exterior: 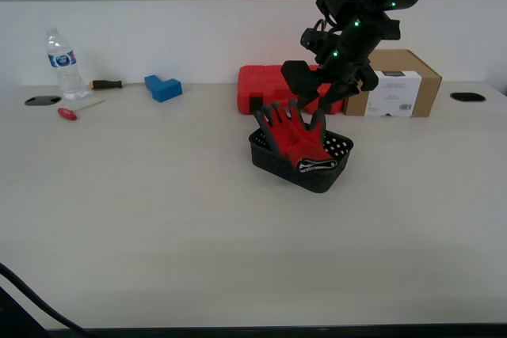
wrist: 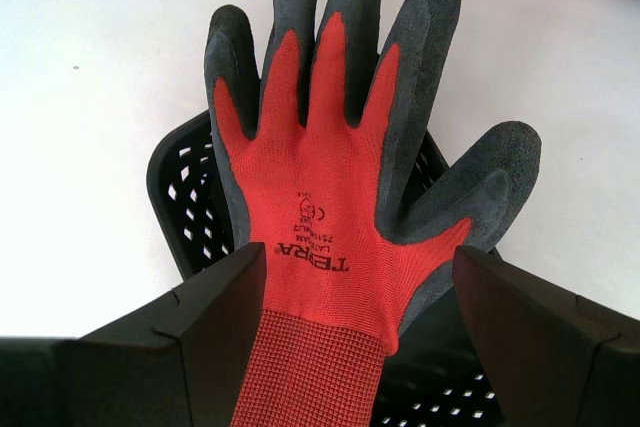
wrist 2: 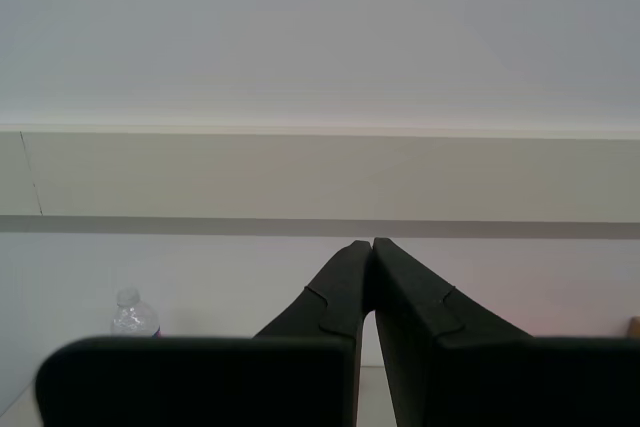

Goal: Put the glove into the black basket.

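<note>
First wrist view, red glove (wrist: 315, 217), grey fingers overhanging black basket (wrist: 190, 197)

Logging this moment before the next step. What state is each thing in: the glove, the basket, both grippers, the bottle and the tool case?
glove: lying in the basket, fingers sticking out over its rim.
black basket: upright on the table, holding the glove.
my first gripper: open, jaws either side of the glove, not gripping.
my second gripper: shut, empty.
water bottle: upright, capped.
red tool case: closed.

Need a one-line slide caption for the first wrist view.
Open jaws of my first gripper above the glove, which lies across the black basket with its fingers overhanging the rim.
</note>
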### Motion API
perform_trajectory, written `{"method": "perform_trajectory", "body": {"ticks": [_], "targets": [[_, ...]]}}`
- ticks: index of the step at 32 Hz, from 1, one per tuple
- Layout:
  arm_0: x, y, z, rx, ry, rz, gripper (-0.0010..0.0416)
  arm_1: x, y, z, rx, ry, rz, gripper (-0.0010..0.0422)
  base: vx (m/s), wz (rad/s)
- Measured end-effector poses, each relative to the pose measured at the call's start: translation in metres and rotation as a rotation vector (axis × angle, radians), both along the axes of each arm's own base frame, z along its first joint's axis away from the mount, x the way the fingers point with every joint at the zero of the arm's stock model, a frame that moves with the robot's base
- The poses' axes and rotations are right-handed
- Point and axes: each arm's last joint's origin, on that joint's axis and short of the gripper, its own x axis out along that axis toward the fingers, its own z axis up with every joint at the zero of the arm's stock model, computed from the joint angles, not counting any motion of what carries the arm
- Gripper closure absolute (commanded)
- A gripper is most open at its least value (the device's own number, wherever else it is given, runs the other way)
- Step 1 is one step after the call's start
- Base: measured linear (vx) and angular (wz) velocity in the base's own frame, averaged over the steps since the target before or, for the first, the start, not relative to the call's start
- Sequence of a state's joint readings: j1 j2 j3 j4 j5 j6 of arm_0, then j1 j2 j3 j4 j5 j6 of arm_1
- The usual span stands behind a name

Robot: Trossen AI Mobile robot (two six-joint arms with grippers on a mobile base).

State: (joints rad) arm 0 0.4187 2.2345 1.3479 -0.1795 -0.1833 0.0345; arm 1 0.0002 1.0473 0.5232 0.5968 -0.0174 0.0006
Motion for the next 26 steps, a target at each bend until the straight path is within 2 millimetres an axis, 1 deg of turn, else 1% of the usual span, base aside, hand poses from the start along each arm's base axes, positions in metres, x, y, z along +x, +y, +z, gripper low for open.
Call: {"method": "perform_trajectory", "body": {"ticks": [26], "targets": [[0.0002,-0.0001,0.0001,0.0,0.0,-0.001,0.0146,0.0,-0.0001,0.0,0.0,0.0,0.0,0.0412,0.0,0.0]]}}
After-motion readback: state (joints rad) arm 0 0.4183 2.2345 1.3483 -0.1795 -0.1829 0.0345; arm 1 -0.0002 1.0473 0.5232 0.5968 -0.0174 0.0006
